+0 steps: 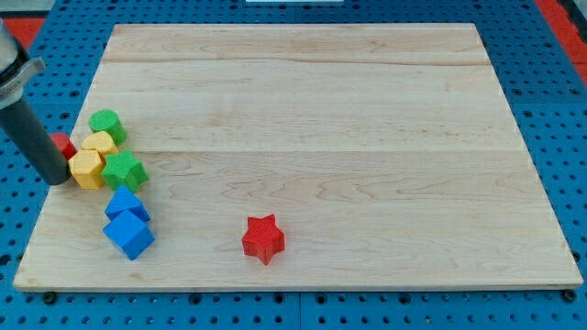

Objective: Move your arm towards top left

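A pale wooden board [312,101] made of long planks lies on a blue perforated metal table [559,110], with a red patch [561,14] at the view's top right corner.

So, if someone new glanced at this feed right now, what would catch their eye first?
Probably the tight cluster of blocks at the board's left edge: green, two yellow, a green star, two blue, with my tip just left of them. Then the lone red star near the view's bottom.
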{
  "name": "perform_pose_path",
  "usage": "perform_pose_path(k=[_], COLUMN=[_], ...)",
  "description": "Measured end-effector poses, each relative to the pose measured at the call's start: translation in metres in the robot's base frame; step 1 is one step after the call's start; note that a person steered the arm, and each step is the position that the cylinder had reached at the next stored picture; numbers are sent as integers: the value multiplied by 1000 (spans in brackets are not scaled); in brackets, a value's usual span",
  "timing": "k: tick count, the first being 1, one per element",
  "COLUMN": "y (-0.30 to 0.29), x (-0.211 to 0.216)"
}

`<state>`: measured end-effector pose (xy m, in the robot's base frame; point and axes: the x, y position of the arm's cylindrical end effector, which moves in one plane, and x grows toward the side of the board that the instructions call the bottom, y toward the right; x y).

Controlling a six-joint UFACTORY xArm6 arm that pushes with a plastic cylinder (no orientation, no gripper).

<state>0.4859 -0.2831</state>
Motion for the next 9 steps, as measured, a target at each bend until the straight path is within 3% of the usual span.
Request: perform_pose_path(k=[2, 4, 5, 6, 8, 9], y=[12, 15, 47, 81, 184, 189], x=[15, 84, 122, 132, 133, 133])
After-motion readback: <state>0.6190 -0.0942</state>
